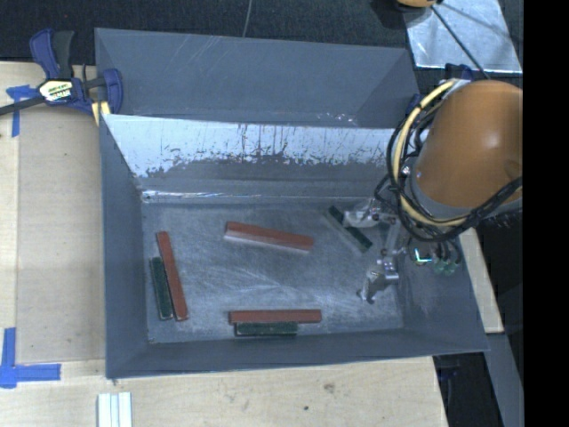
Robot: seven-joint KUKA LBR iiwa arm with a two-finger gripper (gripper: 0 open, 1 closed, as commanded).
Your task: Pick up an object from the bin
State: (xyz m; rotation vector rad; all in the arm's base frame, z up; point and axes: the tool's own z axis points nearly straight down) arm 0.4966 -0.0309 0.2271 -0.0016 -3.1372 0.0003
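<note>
1. We're looking down into the grey metal bin point(124, 265). The arm comes in from the right, with its big orange cover point(471, 140) and a loop of cables point(404, 154) hanging over the right wall.
2. The gripper point(377, 256) sits low at the right end of the bin floor, close to the right wall. We honestly can't tell if it's wide or narrow, or whether it has anything in it, since the metal parts run together from this angle.
3. The closest thing to it is a short dark bar point(348, 223), lying aslant on the floor toward the back right corner, just beside the gripper on its left. We can't say whether the two are touching.
4. The middle brown bar point(267, 237) is a flat reddish-brown stick lying a bit tilted in the centre of the floor, well apart from the gripper.
5. Over by the left wall there's a pair running front to back: the left brown bar point(172, 276) with the left green bar point(160, 290) right up against it on the wall side.
6. Along the front wall there's another pair lying lengthwise. The front brown bar point(274, 316) has the shorter front green bar point(265, 329) tucked against it on the near side.
</note>
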